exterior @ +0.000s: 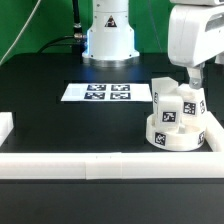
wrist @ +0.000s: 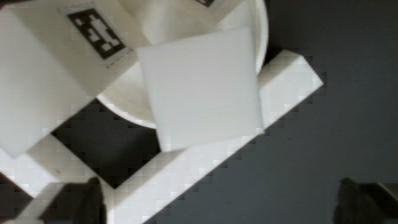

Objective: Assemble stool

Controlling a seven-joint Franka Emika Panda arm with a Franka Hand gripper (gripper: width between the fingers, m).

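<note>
Marker board (exterior: 103, 92) lies flat mid-tabletop (exterior: 50, 125). Border rail (exterior: 100, 160) runs along the near edge. Seat (exterior: 178, 131) with legs (exterior: 176, 100) sits in the near right corner. My fingers (exterior: 195, 73) hover above them; they are open.

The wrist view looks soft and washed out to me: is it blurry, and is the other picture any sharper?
Wrist view: the leg is so close it blurs into flat white, with no surface detail. Exterior view: sharper, the tags on the marker board are readable, though the robot base glares bright.
</note>
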